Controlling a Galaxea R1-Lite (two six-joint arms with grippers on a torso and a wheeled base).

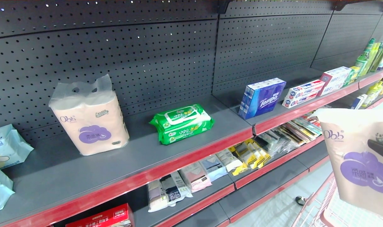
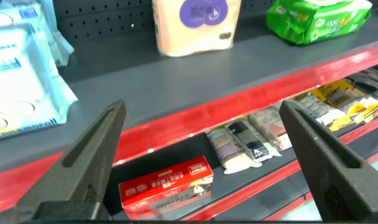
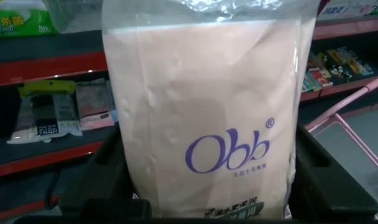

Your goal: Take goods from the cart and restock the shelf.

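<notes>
A peach toilet-paper pack [image 1: 358,157] with a purple cloud hangs at the right, above the pink cart [image 1: 314,201]. My right gripper [image 3: 207,193] is shut on that pack [image 3: 207,106], one finger [image 3: 105,177] on each side of it; a dark finger [image 1: 380,148] crosses the pack's face. A matching pack [image 1: 90,119] stands upright on the grey shelf [image 1: 178,148] with the red front edge. My left gripper [image 2: 202,111] is open and holds nothing, in front of the shelf's red edge [image 2: 195,109], below that standing pack [image 2: 195,25].
On the same shelf lie green wet wipes [image 1: 182,123], a blue tissue box [image 1: 262,96], toothpaste boxes [image 1: 304,91] and pale blue packs [image 1: 5,148] at the far left. The lower shelf holds packaged textiles [image 1: 185,183] and a red box [image 1: 103,217]. Free room lies between the standing pack and the wipes.
</notes>
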